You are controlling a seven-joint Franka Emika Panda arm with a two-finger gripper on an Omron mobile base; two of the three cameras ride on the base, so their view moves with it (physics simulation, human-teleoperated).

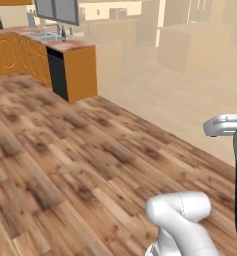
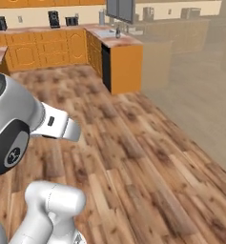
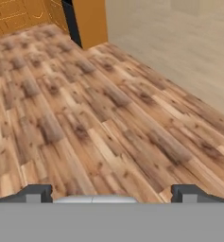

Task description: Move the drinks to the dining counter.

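Hand open wide, nothing between the two dark fingertips, which sit far apart at the bottom of the hand view. Hand is tilted down and forward over bare wooden plank floor; no object touches it. Beyond the floor planks, at the far end in the hand view, the orange end panel of a cabinet run with a black appliance front just left of it. To the right the wood gives way along a straight diagonal edge to a pale beige floor. From the left base view the white arm rises at lower right, with its upper link reaching in from the right edge. Far left stands the orange cabinet run with a reddish marble surface carrying a steel sink and a faucet; a dark window hangs above it. Right base view shows the same sink surface at far centre, and a second orange cabinet row along the back wall with small dark appliances on top. Far right, in both base views, pale washed-out blocky shapes; cannot tell what they are. Drinks: a dark bottle stands beside the sink in both base views; dining counter: cannot make it out in these frames.
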